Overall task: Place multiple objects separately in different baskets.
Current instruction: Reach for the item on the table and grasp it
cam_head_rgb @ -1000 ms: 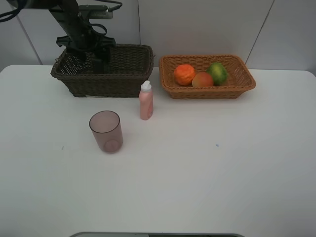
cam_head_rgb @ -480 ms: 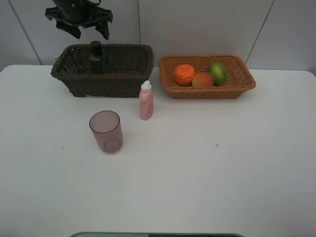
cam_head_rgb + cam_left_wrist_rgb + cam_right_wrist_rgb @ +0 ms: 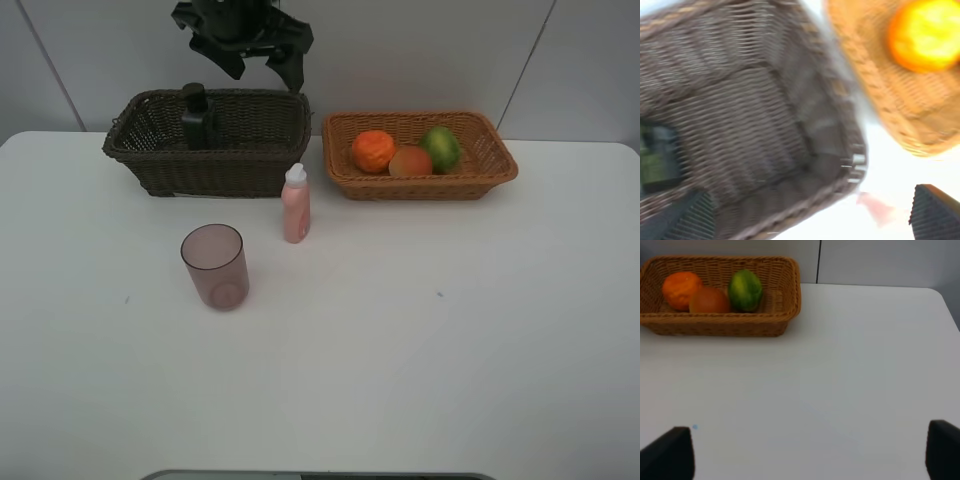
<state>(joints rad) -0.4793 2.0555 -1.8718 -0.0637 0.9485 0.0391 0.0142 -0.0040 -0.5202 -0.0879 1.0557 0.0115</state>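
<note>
My left gripper (image 3: 265, 72) hangs open and empty above the right end of the dark brown basket (image 3: 230, 165). In that basket's left part stands the dark green pump bottle (image 3: 195, 118), upright. In the left wrist view the same basket (image 3: 755, 125) fills the left and middle of the frame, with the bottle (image 3: 657, 162) at its edge. The pink white-capped bottle (image 3: 295, 205) and the purplish cup (image 3: 214, 265) stand on the table in front. The light basket (image 3: 420, 187) holds the wrinkled orange (image 3: 373, 150), the red-orange fruit (image 3: 410, 161) and the green citrus (image 3: 440, 147). My right gripper (image 3: 805, 452) is open over bare table.
The white table (image 3: 400, 350) stretches wide in front of both baskets. A wall stands close behind the baskets. My right arm does not show in the exterior high view. A small dark speck (image 3: 439, 294) marks the tabletop.
My left gripper lifted out of the dark basket, leaving the pump bottle standing inside. It then moved to the right, above the basket's right end.
</note>
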